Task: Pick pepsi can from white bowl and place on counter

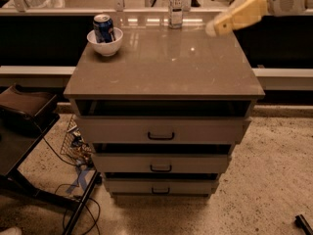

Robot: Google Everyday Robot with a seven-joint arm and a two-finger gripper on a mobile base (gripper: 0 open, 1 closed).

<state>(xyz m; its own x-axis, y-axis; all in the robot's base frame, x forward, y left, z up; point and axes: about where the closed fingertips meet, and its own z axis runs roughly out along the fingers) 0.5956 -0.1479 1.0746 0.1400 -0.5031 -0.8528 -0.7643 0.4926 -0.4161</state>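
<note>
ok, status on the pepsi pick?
Gripper over counter, back-right edge. Pepsi can in white bowl, back left. Clear bottle back centre, beside the path.

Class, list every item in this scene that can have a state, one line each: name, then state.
pepsi can: upright inside the white bowl, not gripped.
white bowl: upright on the counter, back left corner, holding the can.
clear bottle: upright at the counter's back edge.
three drawers: cannot tell whether fully shut.
gripper: in the air over the counter's back right, away from the can.
</note>
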